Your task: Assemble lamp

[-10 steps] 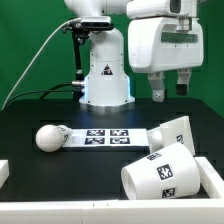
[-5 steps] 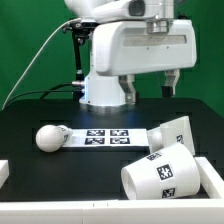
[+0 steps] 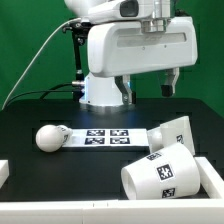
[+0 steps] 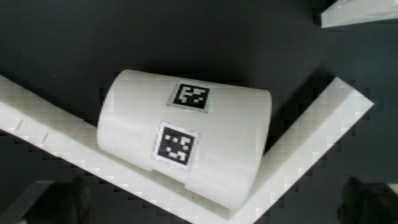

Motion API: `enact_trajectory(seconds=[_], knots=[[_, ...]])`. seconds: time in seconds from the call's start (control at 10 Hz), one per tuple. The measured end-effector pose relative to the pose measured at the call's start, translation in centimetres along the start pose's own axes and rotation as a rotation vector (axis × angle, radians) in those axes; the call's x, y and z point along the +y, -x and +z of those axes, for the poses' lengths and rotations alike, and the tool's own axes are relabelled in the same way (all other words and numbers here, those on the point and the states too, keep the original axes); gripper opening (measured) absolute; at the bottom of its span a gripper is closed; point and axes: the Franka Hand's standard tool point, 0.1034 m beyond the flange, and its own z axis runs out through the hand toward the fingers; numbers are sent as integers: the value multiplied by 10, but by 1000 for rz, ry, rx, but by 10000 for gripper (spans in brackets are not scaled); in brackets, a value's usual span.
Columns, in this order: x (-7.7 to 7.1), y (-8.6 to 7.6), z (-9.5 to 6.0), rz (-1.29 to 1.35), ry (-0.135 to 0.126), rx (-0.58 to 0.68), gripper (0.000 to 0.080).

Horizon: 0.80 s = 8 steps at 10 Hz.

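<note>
Exterior frontal, low — wrist downward, close

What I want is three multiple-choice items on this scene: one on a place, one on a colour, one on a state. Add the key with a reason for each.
1. Where does the bulb lie?
A. On the table, beside the marker board's end on the exterior view's left
B. On top of the marker board
C. On the floor, off the table

2. What colour is the table top?
A. White
B. Green
C. Black

3. How is the tool?
A. Shut on the bulb
B. Open and empty, above the table
C. Shut on nothing

Key:
1 A: its ball head rests on the table just past that end of the board.
2 C: the surface around the parts is black.
3 B: its fingers stand apart with nothing between them.
</note>
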Motion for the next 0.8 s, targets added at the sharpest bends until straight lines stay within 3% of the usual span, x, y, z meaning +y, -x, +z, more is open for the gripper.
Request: enact_trajectory(seconds=[0.2,0.3,0.4,0.5,0.8], knots=[[18,-18,8,195,-15,13,700],[29,-17,13,365,-39,17,700],[33,-10,17,550,-88,-10,700],[36,-9,16,609,-105,-8,700],[33,-11,17,797,-109,-18,700]])
